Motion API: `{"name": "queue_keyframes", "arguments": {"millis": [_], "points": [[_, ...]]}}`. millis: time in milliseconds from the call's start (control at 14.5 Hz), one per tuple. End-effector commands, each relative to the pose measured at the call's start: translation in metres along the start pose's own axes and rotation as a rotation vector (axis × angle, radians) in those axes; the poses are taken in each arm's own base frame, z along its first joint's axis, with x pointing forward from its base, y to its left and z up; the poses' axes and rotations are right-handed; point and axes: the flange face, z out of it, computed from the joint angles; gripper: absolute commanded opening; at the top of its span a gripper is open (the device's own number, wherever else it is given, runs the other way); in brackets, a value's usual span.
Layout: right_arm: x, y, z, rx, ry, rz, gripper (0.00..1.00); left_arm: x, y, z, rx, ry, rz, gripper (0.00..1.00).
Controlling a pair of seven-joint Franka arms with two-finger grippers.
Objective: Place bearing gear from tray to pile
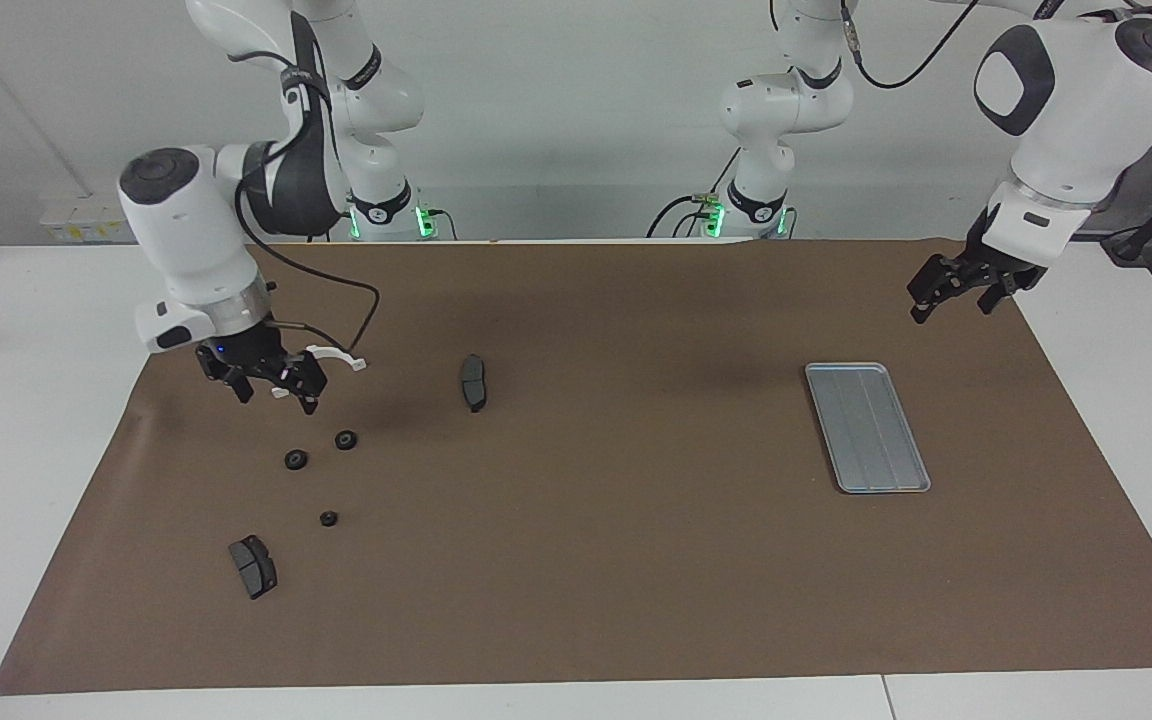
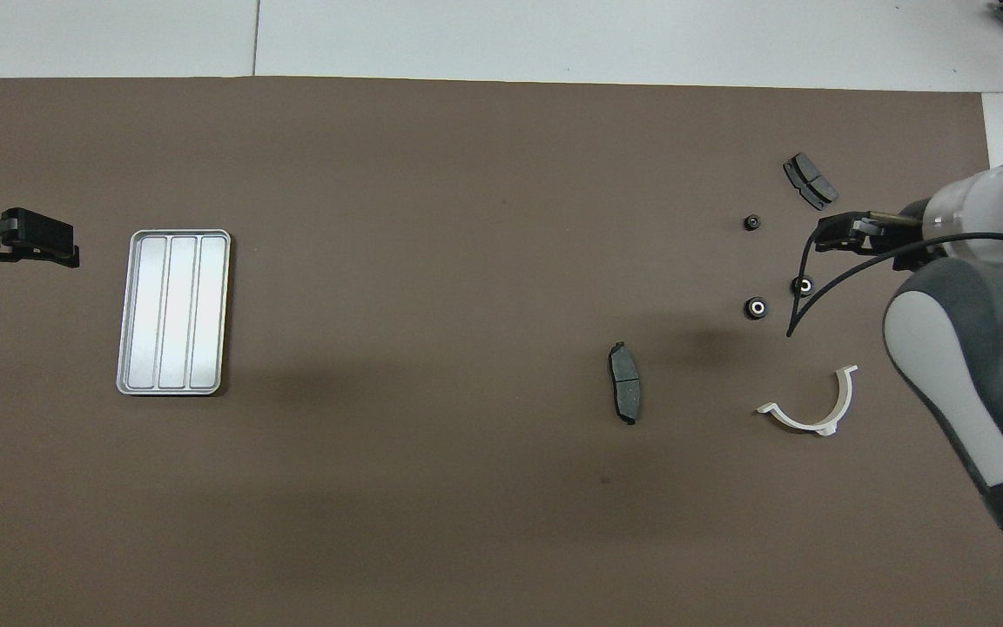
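The silver-grey tray (image 1: 867,427) lies empty toward the left arm's end of the mat; it also shows in the overhead view (image 2: 173,312). Three small black bearing gears (image 1: 345,439) (image 1: 296,459) (image 1: 329,518) lie on the mat in the pile, with the white half-ring bracket (image 1: 340,357) and two dark brake pads (image 1: 473,382) (image 1: 253,566). My right gripper (image 1: 274,392) hangs open and empty just above the mat, near the gears (image 2: 802,286). My left gripper (image 1: 951,298) is open and empty, raised beside the tray, and waits.
A brown mat (image 1: 596,560) covers the white table. The right arm's black cable (image 1: 356,290) loops near the gears. The brake pad (image 2: 625,383) nearest the table's middle lies apart from the other parts.
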Motion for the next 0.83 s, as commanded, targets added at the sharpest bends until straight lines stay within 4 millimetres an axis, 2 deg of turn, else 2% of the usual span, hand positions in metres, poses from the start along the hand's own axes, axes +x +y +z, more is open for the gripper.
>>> {"name": "queue_keyframes", "arguments": {"millis": [0, 207, 414, 759], "points": [[-0.012, 0.011, -0.053, 0.006, -0.036, 0.025, 1.00, -0.009, -0.004, -0.002, 0.005, 0.006, 0.003, 1.00], [-0.019, 0.013, -0.105, -0.006, -0.089, 0.000, 1.00, -0.009, -0.004, -0.002, 0.005, 0.006, 0.003, 1.00], [-0.025, 0.014, -0.143, -0.018, -0.106, -0.040, 1.00, -0.009, -0.003, -0.002, 0.005, 0.006, 0.005, 1.00], [-0.029, 0.015, -0.150, -0.019, -0.103, -0.081, 1.00, -0.008, 0.016, -0.012, 0.001, 0.032, 0.046, 1.00]]}}
